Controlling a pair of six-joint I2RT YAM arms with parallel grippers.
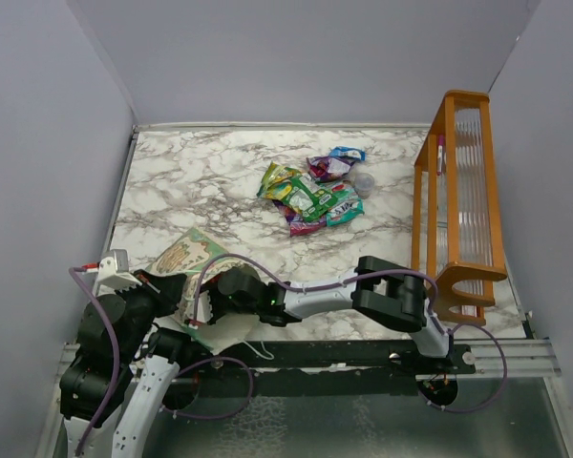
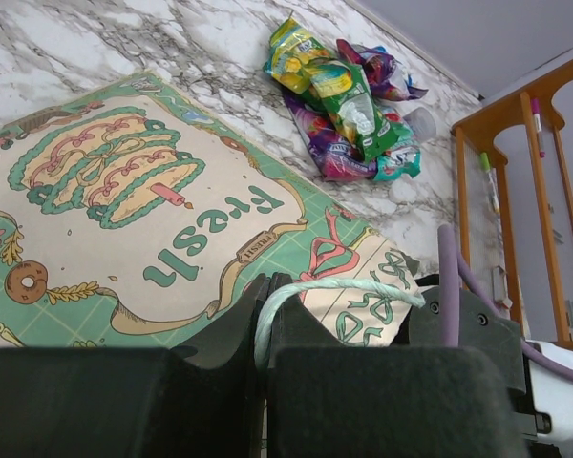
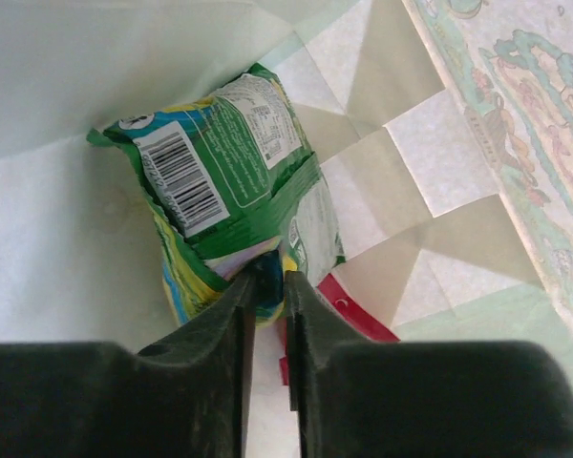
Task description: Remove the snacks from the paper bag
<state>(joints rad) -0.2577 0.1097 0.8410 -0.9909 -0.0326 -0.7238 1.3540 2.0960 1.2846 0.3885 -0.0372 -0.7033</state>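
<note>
The left claw (image 2: 267,320) is closed on the white string handle (image 2: 336,284), with the paper bag (image 2: 124,219) lying flat just ahead of it, printed face up. The right claw (image 3: 269,286), deep inside the bag, is closing on the near edge of a green packet (image 3: 224,157). A red packet (image 3: 358,320) lies just right of its tips. The handle should be held firm and the packet drawn straight back, lest the thin pinch slip.

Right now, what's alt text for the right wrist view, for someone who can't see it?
The right gripper is closing on the edge of a green packet, barcode up, lying inside the white-lined bag. A red packet peeks from under it.
</note>
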